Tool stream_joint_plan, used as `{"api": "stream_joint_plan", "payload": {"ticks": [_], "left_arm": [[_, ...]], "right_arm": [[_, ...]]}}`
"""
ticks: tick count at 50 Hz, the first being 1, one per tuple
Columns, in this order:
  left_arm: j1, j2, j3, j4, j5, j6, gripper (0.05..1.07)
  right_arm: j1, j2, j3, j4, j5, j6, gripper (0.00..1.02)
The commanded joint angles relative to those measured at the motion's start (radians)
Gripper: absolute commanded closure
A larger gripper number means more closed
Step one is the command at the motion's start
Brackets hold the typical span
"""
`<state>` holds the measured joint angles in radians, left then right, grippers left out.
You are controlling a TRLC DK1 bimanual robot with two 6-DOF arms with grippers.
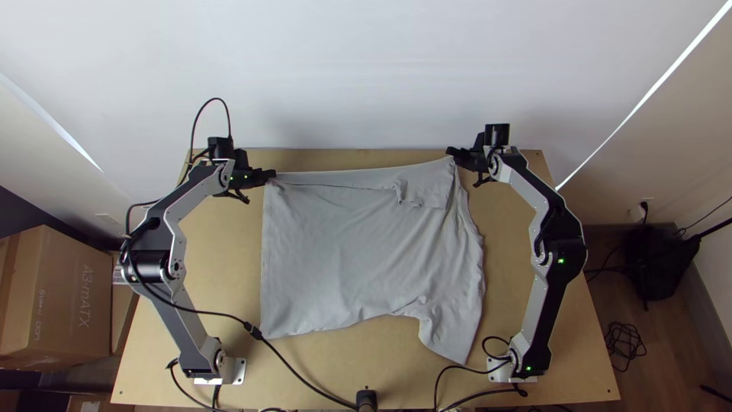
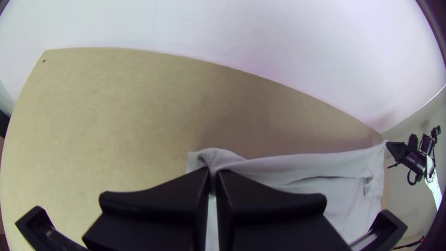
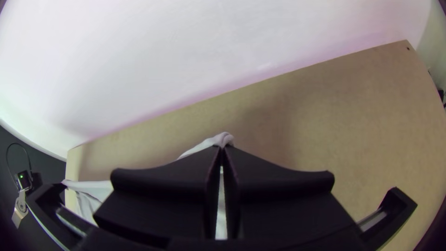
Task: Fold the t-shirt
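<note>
We have the grey t-shirt (image 1: 343,259) mostly spread over the table (image 1: 221,267), its far side folded over in a long band, with a small rumpled flap towards the right end; its near edge runs unevenly, and the near right part comes down to a point. It lies between the two arms, its far corners at the grippers: the left gripper (image 1: 272,175) is clenched on the far left corner, and the right gripper (image 1: 450,151) has the far right corner pinched. In the wrist views we see cloth bunched between the tips of the left gripper (image 2: 213,172) and likewise of the right gripper (image 3: 222,148). The table is light wood, and a black cable (image 1: 297,370) slants past the shirt's near left corner. Beyond the far edge we have a pale wall (image 1: 343,76). On the left, beside the table, is a cardboard box (image 1: 61,297), whose contents we cannot make out; on the right, coiled cables (image 1: 625,342) lie on a brown floor (image 1: 602,305)
</note>
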<state>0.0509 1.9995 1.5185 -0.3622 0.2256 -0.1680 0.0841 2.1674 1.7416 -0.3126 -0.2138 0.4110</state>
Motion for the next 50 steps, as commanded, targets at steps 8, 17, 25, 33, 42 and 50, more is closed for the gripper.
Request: {"api": "stream_joint_plan", "payload": {"ticks": [8,17,25,33,42,50], "left_arm": [[0.014,-0.194,-0.179,-0.001,0.035,-0.024,1.05],[0.018,-0.285,-0.294,0.020,0.044,-0.021,1.05],[0.021,-0.349,-0.388,0.046,0.047,-0.019,1.05],[0.018,-0.407,-0.475,0.058,0.049,-0.018,1.05],[0.015,-0.464,-0.557,0.071,0.049,-0.016,1.05],[0.015,-0.495,-0.620,0.078,0.049,-0.013,1.05]], "right_arm": [[-0.021,-0.038,0.015,-0.103,0.007,-0.020,1.00],[-0.026,-0.115,-0.068,-0.109,0.007,-0.035,1.00],[-0.035,-0.189,-0.155,-0.112,-0.001,-0.034,1.00],[-0.035,-0.267,-0.261,-0.112,-0.004,-0.043,1.00],[-0.035,-0.342,-0.396,-0.112,-0.004,-0.060,1.00],[-0.030,-0.389,-0.498,-0.109,-0.004,-0.074,1.00]]}}
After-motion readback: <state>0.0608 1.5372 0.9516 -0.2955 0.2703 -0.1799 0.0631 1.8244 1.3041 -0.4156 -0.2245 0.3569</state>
